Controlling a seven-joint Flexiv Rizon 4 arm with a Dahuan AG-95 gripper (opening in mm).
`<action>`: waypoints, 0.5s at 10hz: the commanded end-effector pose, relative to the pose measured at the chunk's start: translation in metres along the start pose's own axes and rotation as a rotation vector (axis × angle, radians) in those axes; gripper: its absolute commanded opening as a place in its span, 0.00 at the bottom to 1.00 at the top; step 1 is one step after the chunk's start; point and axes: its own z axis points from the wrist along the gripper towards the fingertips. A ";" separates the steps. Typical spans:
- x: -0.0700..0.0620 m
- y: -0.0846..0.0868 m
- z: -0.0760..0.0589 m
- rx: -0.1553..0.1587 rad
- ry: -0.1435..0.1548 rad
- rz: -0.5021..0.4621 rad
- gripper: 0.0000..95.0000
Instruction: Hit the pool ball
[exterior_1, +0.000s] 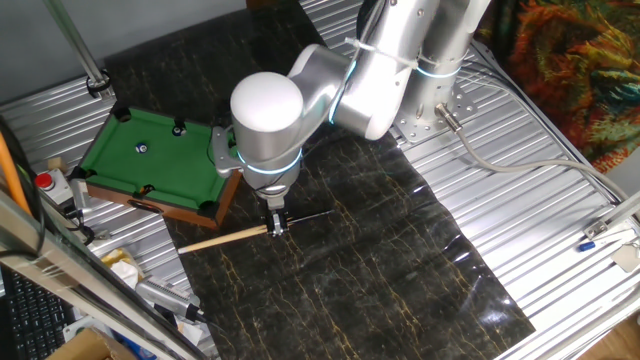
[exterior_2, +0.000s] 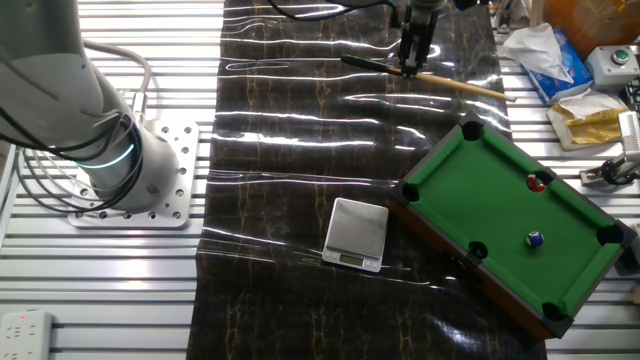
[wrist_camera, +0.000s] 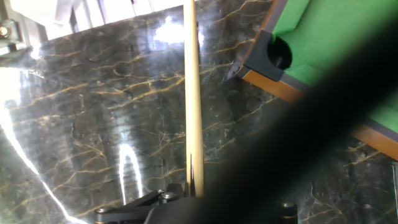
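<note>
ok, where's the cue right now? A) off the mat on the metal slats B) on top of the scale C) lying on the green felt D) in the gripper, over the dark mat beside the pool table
D: the cue is held in the gripper over the dark mat, just outside the pool table.

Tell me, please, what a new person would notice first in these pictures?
Probably the small green pool table at the edge of the dark mat, with a blue ball on its cloth. Next, the gripper over the mat beside the table, holding a long wooden cue.
</note>
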 end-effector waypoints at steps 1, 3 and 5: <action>0.000 -0.001 -0.002 -0.007 -0.002 -0.006 0.00; 0.000 -0.001 -0.002 -0.006 -0.004 -0.029 0.20; 0.000 -0.001 -0.002 -0.003 -0.006 -0.037 0.20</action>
